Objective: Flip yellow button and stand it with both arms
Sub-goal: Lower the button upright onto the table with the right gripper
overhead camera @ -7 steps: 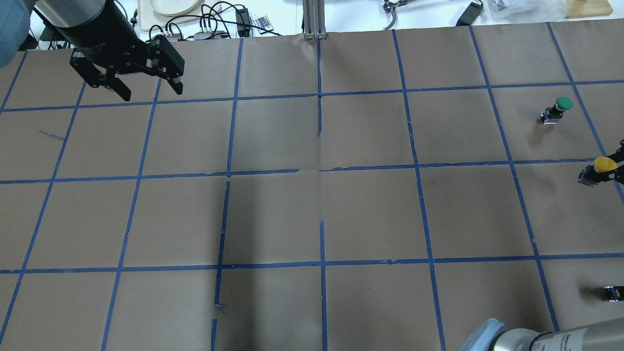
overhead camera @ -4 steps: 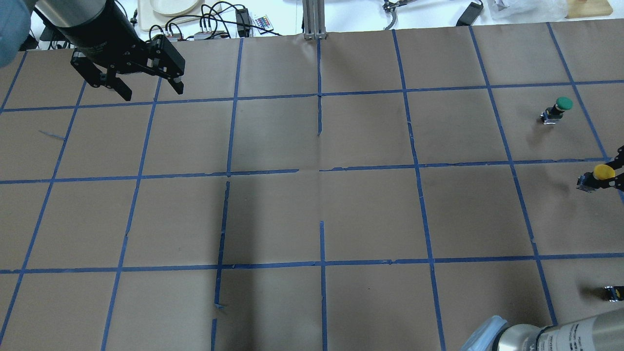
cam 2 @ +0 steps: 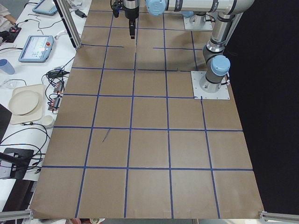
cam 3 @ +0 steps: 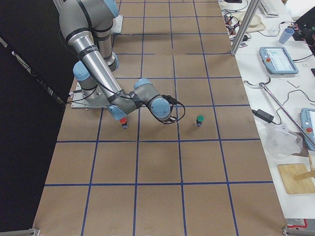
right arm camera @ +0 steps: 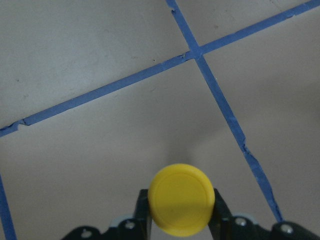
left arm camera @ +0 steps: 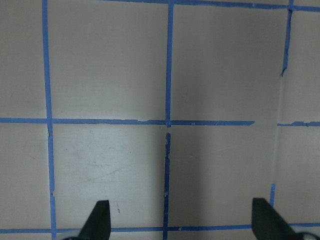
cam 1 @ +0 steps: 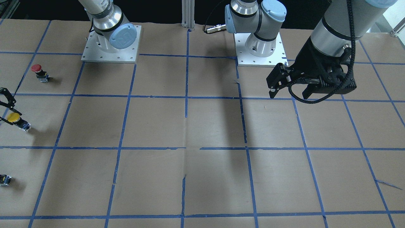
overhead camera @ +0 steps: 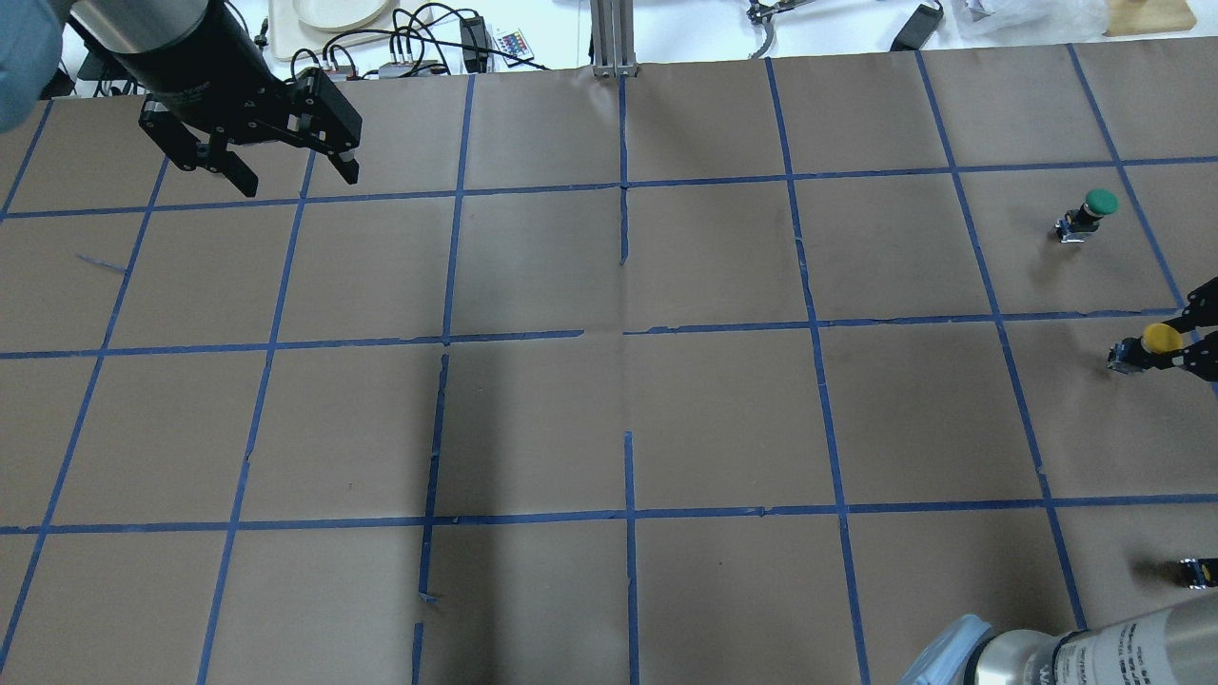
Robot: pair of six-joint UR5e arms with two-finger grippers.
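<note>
Seen from the right wrist, the yellow button [right arm camera: 182, 200] shows its round, smooth, bright yellow cap face-on, with only slivers of the black body visible under the rim. The right gripper [right arm camera: 181, 215] is clamped on that body, one black finger tight against each side just below the cap. From overhead, the cap sits on a short black barrel with a grey-blue block at the bottom. It looks about upright, but I cannot tell whether the block touches the paper. The button is at the right end of the table [overhead camera: 723, 419], just on the robot's side of a tape line [overhead camera: 904, 322]. A red button [cam 1: 37, 68] stands nearer the robot's base and a green button [overhead camera: 1099, 203] farther out, both well apart from it.

The table is covered in brown paper marked into squares with blue tape, torn and gapped in places. Over its far left corner the left gripper [overhead camera: 290, 173] hangs spread wide, holding nothing. Beyond the far edge stand an aluminium post [overhead camera: 614, 38] and a white bench [overhead camera: 685, 24] with cables [overhead camera: 419, 36] and a cream plate [overhead camera: 338, 9].
</note>
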